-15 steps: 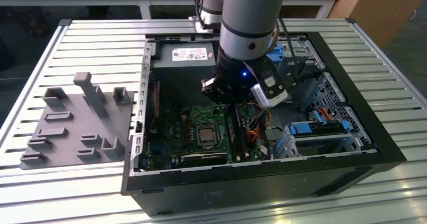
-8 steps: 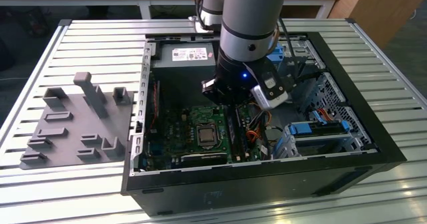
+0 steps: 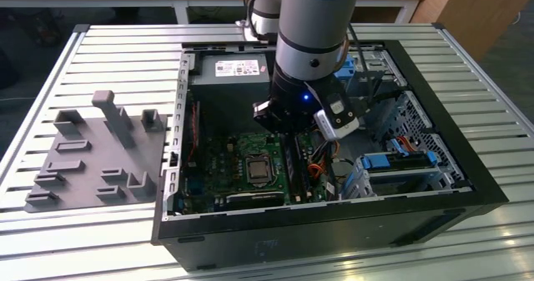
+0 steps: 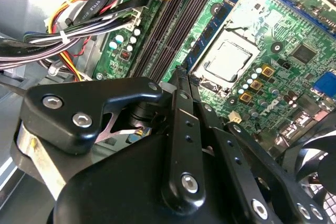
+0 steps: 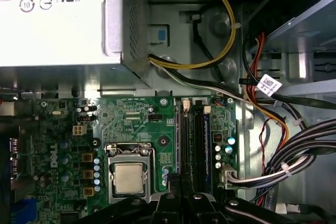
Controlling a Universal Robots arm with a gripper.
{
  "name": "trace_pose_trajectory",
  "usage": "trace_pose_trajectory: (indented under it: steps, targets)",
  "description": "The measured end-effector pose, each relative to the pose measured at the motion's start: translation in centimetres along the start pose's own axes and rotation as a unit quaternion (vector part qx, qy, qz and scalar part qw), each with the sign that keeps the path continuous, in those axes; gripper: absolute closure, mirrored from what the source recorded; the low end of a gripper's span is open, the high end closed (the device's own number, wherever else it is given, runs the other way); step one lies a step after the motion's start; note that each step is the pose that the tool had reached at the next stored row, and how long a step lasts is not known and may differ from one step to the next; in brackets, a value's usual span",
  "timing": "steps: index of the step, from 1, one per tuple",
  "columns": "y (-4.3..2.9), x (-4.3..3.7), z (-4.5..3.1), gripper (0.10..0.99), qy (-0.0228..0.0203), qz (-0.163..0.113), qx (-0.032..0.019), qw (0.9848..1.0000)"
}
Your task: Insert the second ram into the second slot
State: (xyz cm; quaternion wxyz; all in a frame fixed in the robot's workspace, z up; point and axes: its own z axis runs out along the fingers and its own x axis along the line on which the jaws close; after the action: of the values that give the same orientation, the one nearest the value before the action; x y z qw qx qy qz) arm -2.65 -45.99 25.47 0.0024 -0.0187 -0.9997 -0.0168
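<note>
My gripper (image 3: 292, 132) is low inside the open computer case (image 3: 467, 168), over the row of memory slots (image 5: 194, 140) beside the CPU socket (image 5: 128, 178). In the second wrist view the fingertips (image 4: 177, 77) are drawn together on the near end of the second ram (image 4: 212, 30). It is a thin blue stick with dark chips, standing on edge along the slot line nearest the socket (image 4: 231, 61). How deep it sits in the slot is hidden. In the first wrist view, a blue edge (image 5: 208, 145) shows in the slot farthest from the socket.
The power supply (image 5: 58, 19) lies beyond the motherboard. Cable bundles (image 5: 294, 161) crowd the side of the slots away from the socket. A drive cage with blue clips (image 3: 396, 162) stands at the exterior view's right. A grey parts fixture (image 3: 96, 156) rests on the slatted table outside the case.
</note>
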Motion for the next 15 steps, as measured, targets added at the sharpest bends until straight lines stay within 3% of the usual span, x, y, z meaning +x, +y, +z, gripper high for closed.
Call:
trace_pose_trajectory:
  steps: [15]
  targets:
    - [-0.13,-0.23,0.96,0.965,0.0005,-0.004,0.0000,1.0000]
